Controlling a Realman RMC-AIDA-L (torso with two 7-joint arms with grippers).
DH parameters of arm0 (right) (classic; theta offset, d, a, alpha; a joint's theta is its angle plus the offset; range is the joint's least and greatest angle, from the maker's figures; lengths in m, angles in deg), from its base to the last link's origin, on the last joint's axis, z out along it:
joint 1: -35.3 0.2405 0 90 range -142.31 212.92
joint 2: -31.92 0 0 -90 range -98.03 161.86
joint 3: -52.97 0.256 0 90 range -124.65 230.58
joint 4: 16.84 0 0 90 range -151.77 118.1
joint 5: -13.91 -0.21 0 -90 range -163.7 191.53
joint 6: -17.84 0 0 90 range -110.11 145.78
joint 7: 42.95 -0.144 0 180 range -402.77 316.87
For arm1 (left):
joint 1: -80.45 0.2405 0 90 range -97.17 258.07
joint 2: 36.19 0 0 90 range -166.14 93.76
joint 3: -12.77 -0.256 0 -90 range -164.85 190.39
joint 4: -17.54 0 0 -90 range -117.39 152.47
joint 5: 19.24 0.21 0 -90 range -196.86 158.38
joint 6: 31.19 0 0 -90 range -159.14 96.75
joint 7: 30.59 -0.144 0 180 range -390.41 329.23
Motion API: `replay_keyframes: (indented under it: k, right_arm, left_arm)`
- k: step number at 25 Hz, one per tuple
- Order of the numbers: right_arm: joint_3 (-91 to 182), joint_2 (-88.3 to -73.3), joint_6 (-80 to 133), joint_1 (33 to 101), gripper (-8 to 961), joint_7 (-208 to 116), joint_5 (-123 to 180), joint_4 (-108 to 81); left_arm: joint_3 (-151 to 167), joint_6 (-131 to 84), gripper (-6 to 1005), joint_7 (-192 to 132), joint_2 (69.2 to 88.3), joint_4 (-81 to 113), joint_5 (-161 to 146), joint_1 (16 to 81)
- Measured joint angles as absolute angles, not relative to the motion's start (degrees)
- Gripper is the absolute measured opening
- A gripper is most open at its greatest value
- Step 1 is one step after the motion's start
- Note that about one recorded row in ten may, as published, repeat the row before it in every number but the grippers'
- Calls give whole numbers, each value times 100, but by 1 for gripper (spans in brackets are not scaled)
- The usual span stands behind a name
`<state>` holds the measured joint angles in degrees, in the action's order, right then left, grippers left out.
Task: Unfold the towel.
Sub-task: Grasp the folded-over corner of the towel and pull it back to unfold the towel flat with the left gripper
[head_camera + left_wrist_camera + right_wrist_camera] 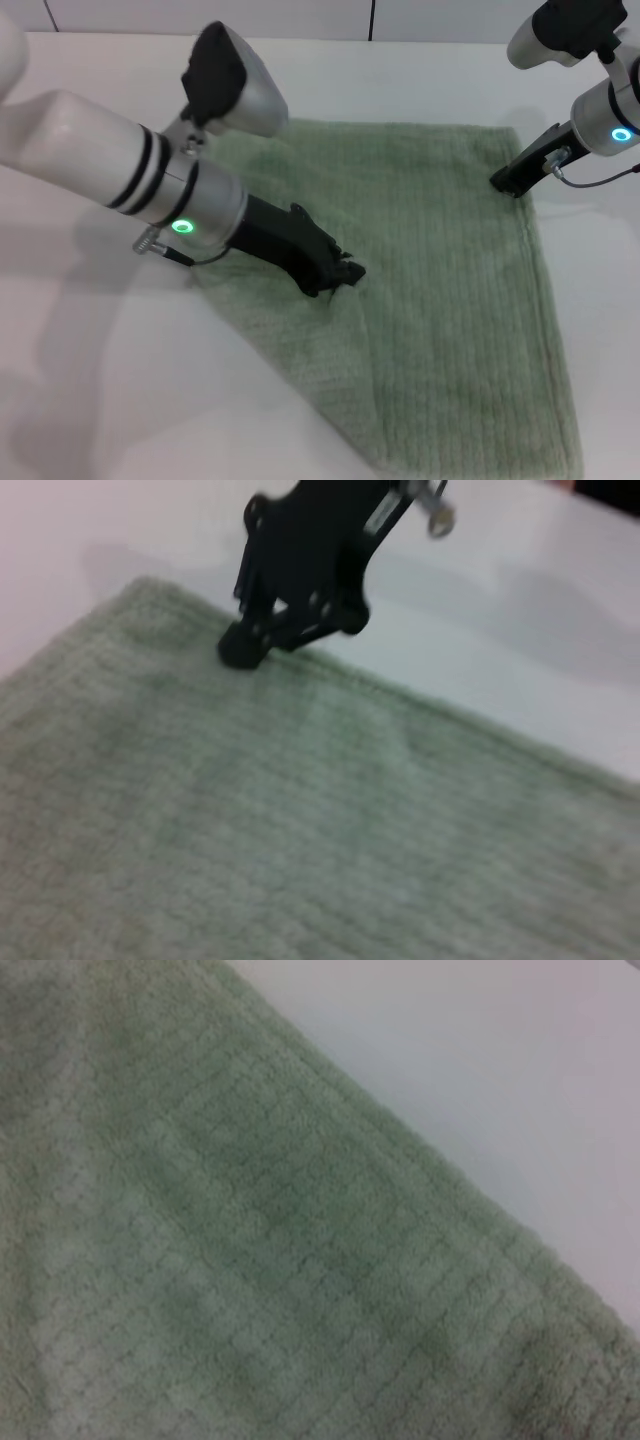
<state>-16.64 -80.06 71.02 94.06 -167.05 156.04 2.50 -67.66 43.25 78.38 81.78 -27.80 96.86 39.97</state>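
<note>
Lying folded on table [90,400]: sage-green ribbed towel [450,290], diagonal flap.

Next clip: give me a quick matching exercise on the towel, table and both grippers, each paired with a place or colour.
Things:
1. towel
2. left gripper
3. right gripper
4. table

Descriptions:
A. white
B. at the towel's far right corner
C. pale green, spread on the table
D. over the towel's left part, by a fold

Pairs: 1-C, 2-D, 3-B, 4-A
</note>
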Motion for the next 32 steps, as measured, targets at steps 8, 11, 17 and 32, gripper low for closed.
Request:
replay_keyframes:
  k: [8,11,17,32]
  right_arm:
    - [-1674,-8005,7124,9418,-1,-16699,15612,250]
    - [-1676,-7999,7129,9419,-1,-16698,15612,250]
    - [-1683,-7985,7139,9426,-1,-16696,15612,250]
    - [-1700,-7970,7146,9428,-1,-16696,15612,250]
  left_arm:
    - [-5933,5411,58,7878,8135,-3065,10143,4002]
    - [-5744,5731,58,7877,8121,-3115,10196,3991]
    - [-5593,6088,56,7923,8105,-3166,10369,3978]
    - [-5470,6691,69,8263,8078,-3471,10664,3953]
